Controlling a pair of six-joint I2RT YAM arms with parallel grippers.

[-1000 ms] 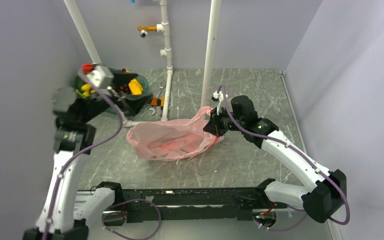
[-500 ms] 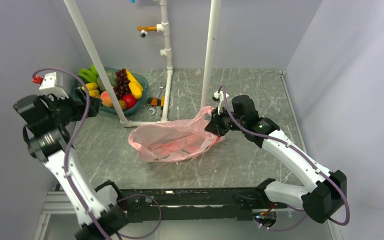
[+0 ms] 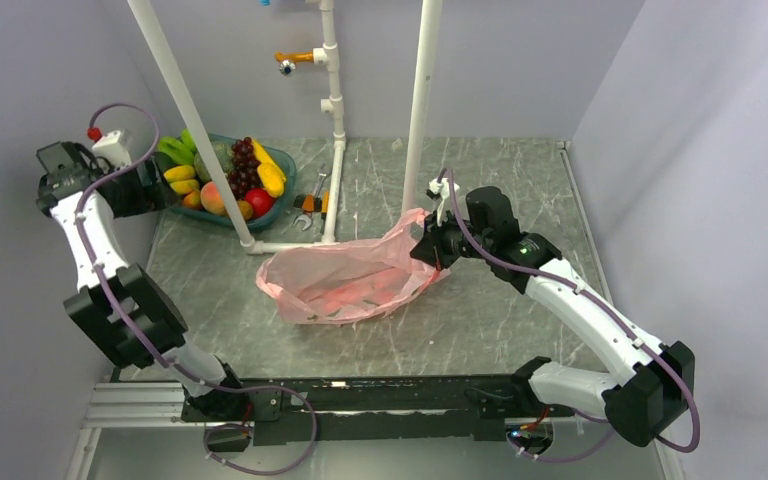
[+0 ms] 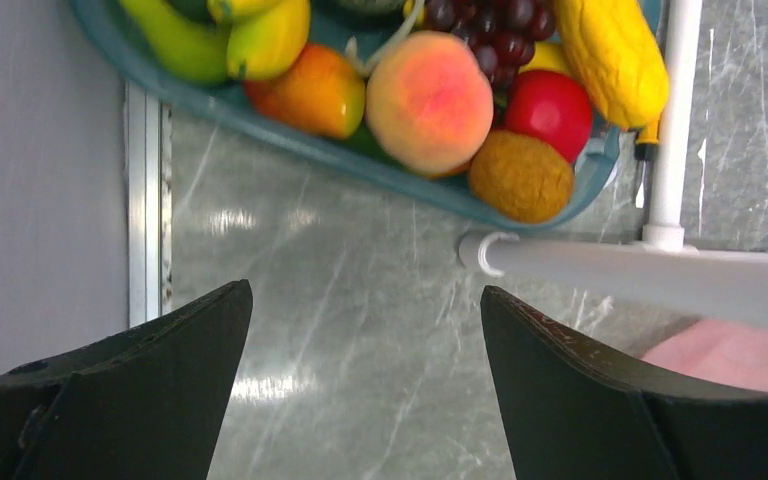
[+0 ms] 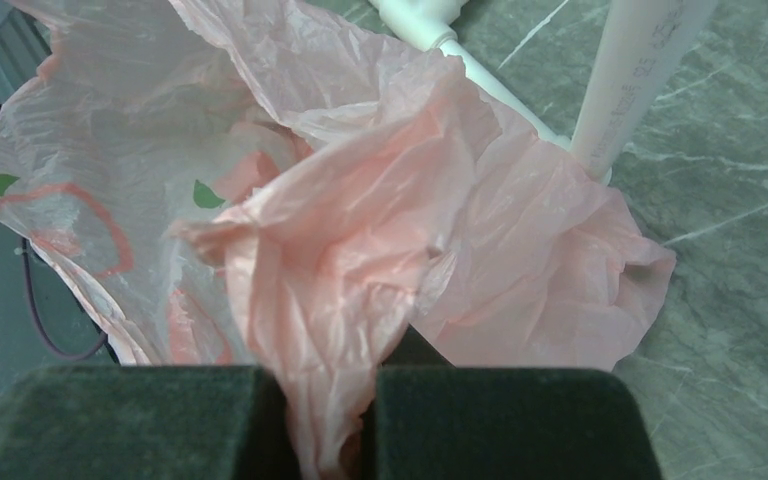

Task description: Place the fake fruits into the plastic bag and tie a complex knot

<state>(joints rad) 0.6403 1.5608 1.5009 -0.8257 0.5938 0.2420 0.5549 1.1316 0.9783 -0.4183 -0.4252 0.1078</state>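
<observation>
Over the grey marbled table (image 3: 500, 330), the overhead view shows the plastic bag (image 3: 345, 282) lying slack and crumpled near the middle. It is thin translucent pink film with faint red marks showing through. The fake fruits (image 3: 225, 178) are heaped in a teal basin (image 3: 272, 210) beyond the bag and to its left. The left end effector (image 3: 160, 192) hangs further left of the bag, just beside the basin's near-left edge. Its fingers are dark against dark there, so their spread is hard to read from this angle. The right end effector (image 3: 430, 250) sits at the bag's right end, where the film rises in a peak.

From the left wrist, the left end effector (image 4: 365, 295) stands wide apart with only bare table between its fingers, touching nothing. Ahead of it the basin (image 4: 210, 105) holds a blushed peach (image 4: 428, 103), a dark grape bunch (image 4: 490, 25), a glossy red fruit (image 4: 550, 103), a brown rough fruit (image 4: 520, 177) and yellow and green bananas (image 4: 260, 35). A white pipe (image 4: 640, 278) crosses on the right, with a corner of the bag (image 4: 730, 355) below it.

From the right wrist, the right end effector (image 5: 325, 400) is clamped tight on a gathered fold of the bag (image 5: 360, 200). Wrinkled pink film fans upward from the pads (image 5: 140, 420), and a small green leaf print (image 5: 205, 193) shows on it.
</observation>
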